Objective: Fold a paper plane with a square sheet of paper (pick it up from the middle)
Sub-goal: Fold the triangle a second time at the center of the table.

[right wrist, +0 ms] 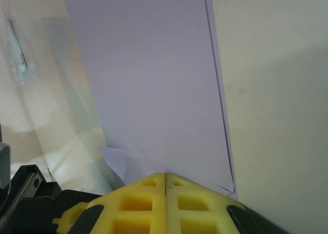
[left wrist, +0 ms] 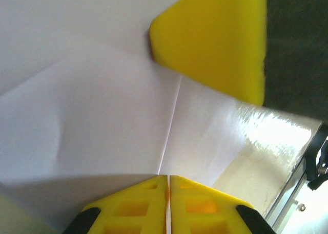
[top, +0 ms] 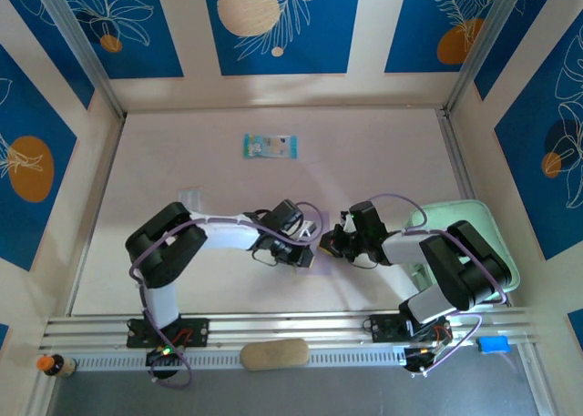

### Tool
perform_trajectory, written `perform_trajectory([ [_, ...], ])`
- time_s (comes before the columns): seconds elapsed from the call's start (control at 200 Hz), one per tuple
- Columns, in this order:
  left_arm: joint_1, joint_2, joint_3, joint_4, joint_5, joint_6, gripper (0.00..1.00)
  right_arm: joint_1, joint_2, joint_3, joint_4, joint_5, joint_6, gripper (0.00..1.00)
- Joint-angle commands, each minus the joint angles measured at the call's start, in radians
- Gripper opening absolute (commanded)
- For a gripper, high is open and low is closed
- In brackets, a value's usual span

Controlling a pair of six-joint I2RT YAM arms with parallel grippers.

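Table (top: 383, 161): packet (top: 270, 147) print unreadable; paper (right wrist: 154, 80) pinched.

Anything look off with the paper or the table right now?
Minor: the paper pinched in the right gripper has a small bent corner flap poking out just left of it in the right wrist view. Nothing else stands out.

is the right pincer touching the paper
Touching. The right wrist view shows the right pincer shut on the paper, whose near edge runs in between the closed fingers.
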Motion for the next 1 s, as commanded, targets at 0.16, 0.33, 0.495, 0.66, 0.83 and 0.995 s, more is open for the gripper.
perform_trajectory([
  [0.16, -0.002, -0.067, -0.093, -0.085, -0.012, 0.026, 0.11, -0.005, 0.013, -0.031, -0.085, 0.064, 0.001, 0.00],
  [0.33, -0.002, -0.112, -0.153, -0.099, -0.025, 0.031, 0.10, -0.005, 0.008, -0.034, -0.088, 0.067, 0.000, 0.00],
  [0.495, -0.002, -0.161, -0.185, -0.103, -0.018, 0.032, 0.08, -0.007, 0.004, -0.034, -0.088, 0.064, -0.001, 0.00],
  [0.66, -0.002, -0.208, -0.143, -0.101, -0.014, 0.042, 0.06, -0.007, -0.005, -0.034, -0.089, 0.061, -0.001, 0.00],
  [0.83, 0.001, -0.218, -0.073, -0.071, -0.030, 0.041, 0.06, -0.008, -0.017, -0.030, -0.100, 0.059, -0.004, 0.00],
  [0.995, 0.007, -0.127, 0.000, -0.055, -0.046, 0.032, 0.10, -0.008, -0.024, -0.029, -0.103, 0.056, -0.004, 0.00],
])
